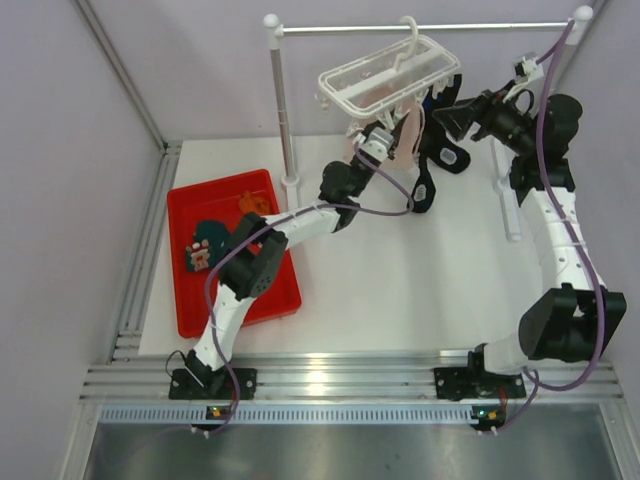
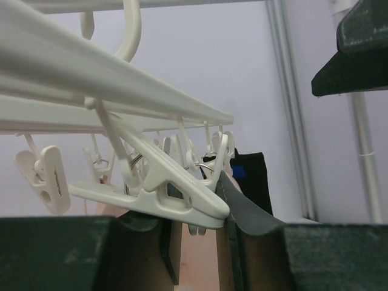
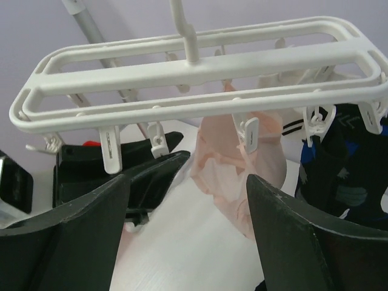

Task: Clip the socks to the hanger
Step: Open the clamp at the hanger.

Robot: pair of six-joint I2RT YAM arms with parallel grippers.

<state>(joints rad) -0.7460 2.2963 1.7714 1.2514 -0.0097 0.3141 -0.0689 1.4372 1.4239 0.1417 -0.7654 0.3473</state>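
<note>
Right gripper (image 3: 188, 185) spread wide, left gripper (image 2: 194, 236) narrower, both aloft.

Pale lilac walls (image 1: 200, 70) behind and at both sides; grey corner post (image 1: 120, 70) far left. White bench (image 1: 400, 290), matte, under soft even light. Slotted aluminium rails (image 1: 330, 378) along near and left edges. Metal rail stand (image 1: 420, 28) at far edge: white-capped uprights, one horizontal bar. Brushed metal sheet (image 1: 330, 450) below near edge.
</note>
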